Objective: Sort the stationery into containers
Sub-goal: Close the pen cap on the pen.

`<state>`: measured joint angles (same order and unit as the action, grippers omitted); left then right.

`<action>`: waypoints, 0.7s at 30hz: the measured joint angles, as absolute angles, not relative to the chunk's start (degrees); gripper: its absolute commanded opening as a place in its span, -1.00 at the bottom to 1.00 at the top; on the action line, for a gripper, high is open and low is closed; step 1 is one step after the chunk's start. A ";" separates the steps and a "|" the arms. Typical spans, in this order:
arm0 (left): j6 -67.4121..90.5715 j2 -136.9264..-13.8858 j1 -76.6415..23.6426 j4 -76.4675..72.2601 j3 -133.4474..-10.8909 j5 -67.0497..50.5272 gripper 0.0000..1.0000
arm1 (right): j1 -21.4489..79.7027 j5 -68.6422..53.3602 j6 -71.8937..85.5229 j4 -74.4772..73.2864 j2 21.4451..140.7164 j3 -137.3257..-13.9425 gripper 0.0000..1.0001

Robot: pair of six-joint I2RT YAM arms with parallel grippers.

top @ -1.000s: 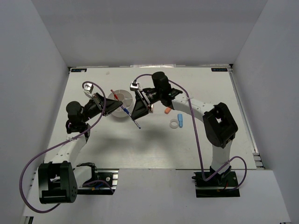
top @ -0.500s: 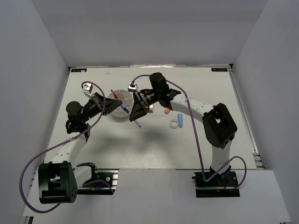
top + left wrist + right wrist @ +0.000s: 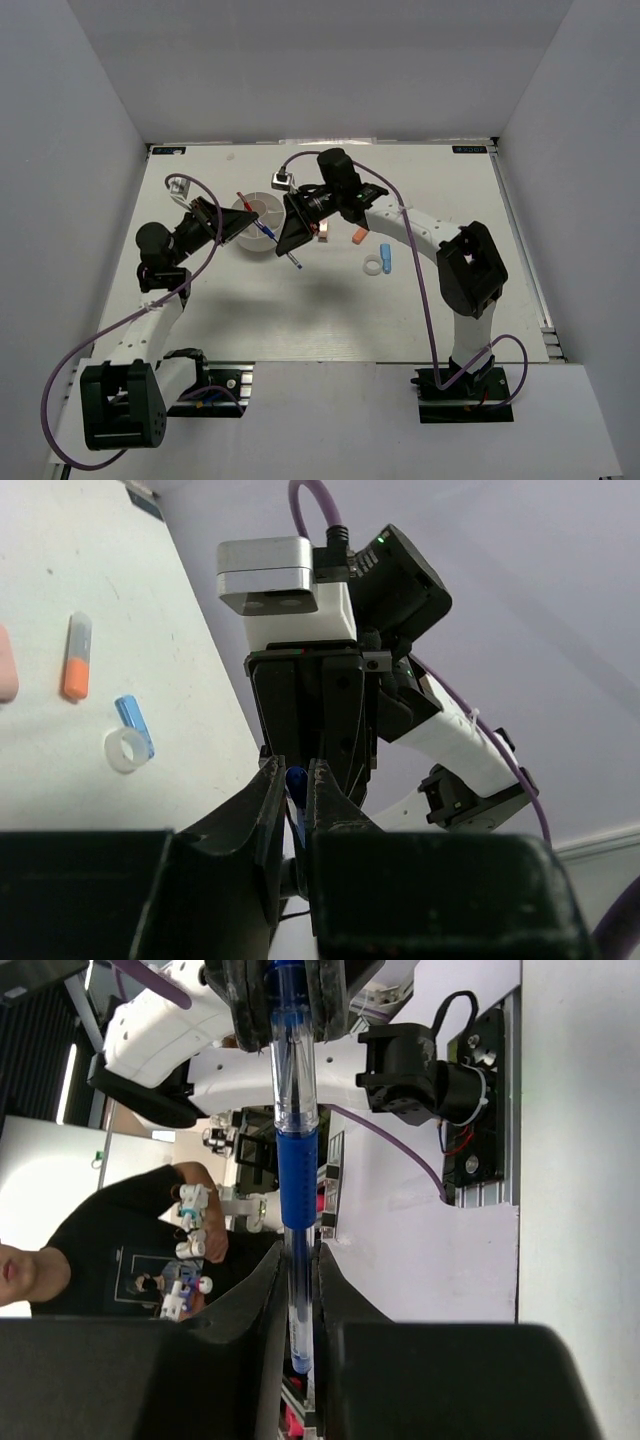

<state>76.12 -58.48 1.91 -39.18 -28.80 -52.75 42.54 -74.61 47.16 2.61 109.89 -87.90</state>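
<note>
The thin blue pen point(image 3: 272, 238) hangs in the air between both grippers, just right of the round white tub point(image 3: 262, 206). My left gripper point(image 3: 257, 228) is shut on one end of it, which shows between its jaws in the left wrist view point(image 3: 296, 783). My right gripper point(image 3: 291, 250) is shut on the other end; the pen also shows in the right wrist view point(image 3: 296, 1160). A thin red pen point(image 3: 243, 200) leans on the tub's left rim. The orange-white stick point(image 3: 358, 237), white ring point(image 3: 373, 266) and light-blue eraser point(image 3: 386, 258) lie on the table to the right.
A pinkish-tan piece point(image 3: 322, 232) lies just right of my right gripper. The left wrist view also shows the stick point(image 3: 77, 658), eraser point(image 3: 131, 720) and ring point(image 3: 125, 750). The white side walls stand close on both sides.
The left arm has moved a little and its gripper has shifted slightly. The right gripper and the blue pen have crept up and left toward the tub.
</note>
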 measured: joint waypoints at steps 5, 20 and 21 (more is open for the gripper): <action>74.30 -56.49 1.91 -40.42 -28.71 -52.45 -1.00 | 42.83 -75.88 45.82 1.10 110.00 -89.62 -1.00; 72.31 -56.42 -0.03 -41.80 -28.10 -49.43 -1.00 | 42.72 -77.23 42.94 -3.79 111.20 -92.49 -1.00; 72.16 -56.47 -0.27 -41.82 -28.10 -49.12 -1.00 | 42.72 -77.34 42.92 -3.79 111.26 -92.53 -1.00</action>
